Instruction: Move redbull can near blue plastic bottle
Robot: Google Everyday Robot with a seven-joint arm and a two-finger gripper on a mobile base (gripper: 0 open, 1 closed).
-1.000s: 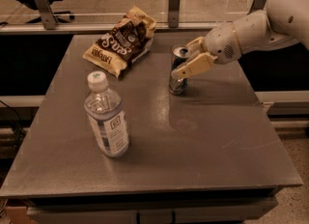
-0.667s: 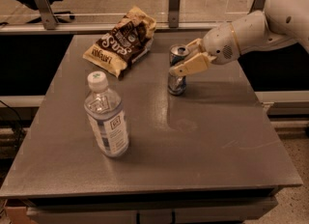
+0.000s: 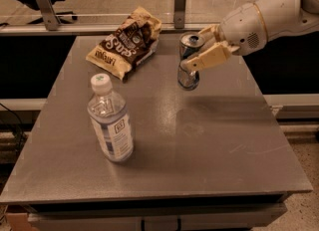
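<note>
Grey and dully reflecting, the worktop [image 3: 209, 145] is carrying the chip bag and the bottle. A white robot arm [image 3: 264, 18] is reaching in from the upper right. At the back left, a brown-and-yellow chip bag [image 3: 127, 43] is lying flat and crinkled; big pale letters are running across it, but the wrinkles are keeping the brand from being read with certainty. Toward the front left, the blue plastic bottle [image 3: 110, 120] is standing upright with its white cap on, and its pale label is showing a small dark square mark whose text is too small to read. The redbull can [image 3: 188, 73] is held upright in the air at the back right, well apart from the bottle and to the right of the chip bag, its silver top facing up, with no lettering legible on it. The gripper [image 3: 193, 51] is clamping the can's upper half, one tan finger [image 3: 209, 56] crossing its front and the other pressing behind the rim.
</note>
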